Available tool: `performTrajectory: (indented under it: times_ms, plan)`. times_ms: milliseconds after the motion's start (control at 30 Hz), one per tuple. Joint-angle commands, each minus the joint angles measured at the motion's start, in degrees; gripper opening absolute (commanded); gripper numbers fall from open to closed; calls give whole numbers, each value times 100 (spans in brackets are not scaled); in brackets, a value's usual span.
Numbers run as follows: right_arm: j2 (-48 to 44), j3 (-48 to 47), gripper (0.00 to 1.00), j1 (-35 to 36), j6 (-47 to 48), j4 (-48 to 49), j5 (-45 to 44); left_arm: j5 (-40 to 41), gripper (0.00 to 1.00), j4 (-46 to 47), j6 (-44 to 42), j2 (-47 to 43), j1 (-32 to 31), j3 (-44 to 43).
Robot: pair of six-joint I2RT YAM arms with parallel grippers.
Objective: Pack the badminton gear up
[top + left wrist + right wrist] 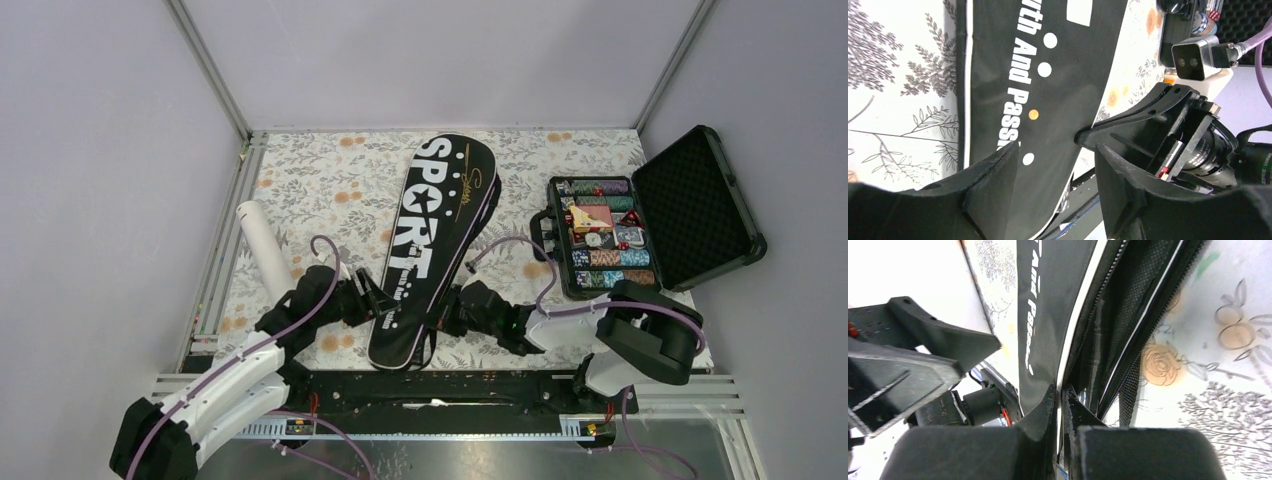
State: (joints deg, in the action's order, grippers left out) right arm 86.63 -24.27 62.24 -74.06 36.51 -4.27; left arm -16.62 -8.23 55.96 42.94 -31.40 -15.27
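The right gripper (1060, 402) had its jaws pressed almost together on the white-piped lip of the racket bag (1048, 300), pinching the upper flap at the bag's right-hand edge near its narrow end; just beyond those fingers the seam gaped, with zip teeth and dark mesh lining showing. The left gripper (1055, 185) stood directly opposite across that narrow end, jaws wide apart over the printed top panel, holding nothing; whether its pads touched the fabric could not be told. From both grippers the bag's long axis ran away toward the far side, leaning slightly right, the broad head farthest off; the right arm, being on the open seam, seemed the better placed to work it. Only the right wrist view showed the opening; the overhead view showed instead the white tube (262, 240) lying outside the bag, beyond the left gripper's outer side; no racket or shuttlecock was plainly visible in any view.
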Motion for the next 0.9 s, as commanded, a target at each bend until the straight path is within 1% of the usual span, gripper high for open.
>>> performTrajectory:
  times_ms: [0,100,167,267,333,400,433,467,533,567,633,700,867]
  plan:
    - [-466,-329,0,-469,932,-975,357,691,59,-823,-384,-371,2,-626]
    - [-711,-243,0,-814,1189,-1125,834,899,59,-866,-316,-557,2,-579]
    - [-949,-203,0,-964,1489,-1454,892,870,60,-696,-239,-536,4,-490]
    - [-1262,-413,0,-1045,2093,-2355,616,553,60,100,107,-327,3,-185]
    - [-1373,-496,0,-1252,2330,-2642,761,448,60,603,252,-104,-13,-9]
    - [-1497,-507,1,-1436,2430,-2761,879,465,60,784,186,181,-37,-13]
    - [-1533,-515,6,-1487,2465,-2798,964,447,60,883,134,351,-46,-30]
    - [-1568,-539,14,-1516,2476,-2889,1032,424,60,1048,100,514,-61,-41]
    - [-1667,-545,33,-1526,2458,-3039,1114,386,60,1298,48,938,-112,-66]
    - [-1730,-480,41,-1527,2387,-3028,1158,364,60,1393,34,1130,-134,-98]
    - [-1855,-303,51,-1522,2215,-2884,1260,342,61,1524,27,1444,-229,-159]
    - [-1926,-87,56,-1521,2016,-2631,1403,286,60,1681,47,1613,-337,-183]
    - [-1844,249,58,-1513,1746,-2209,1653,429,60,1577,44,1688,-522,-251]
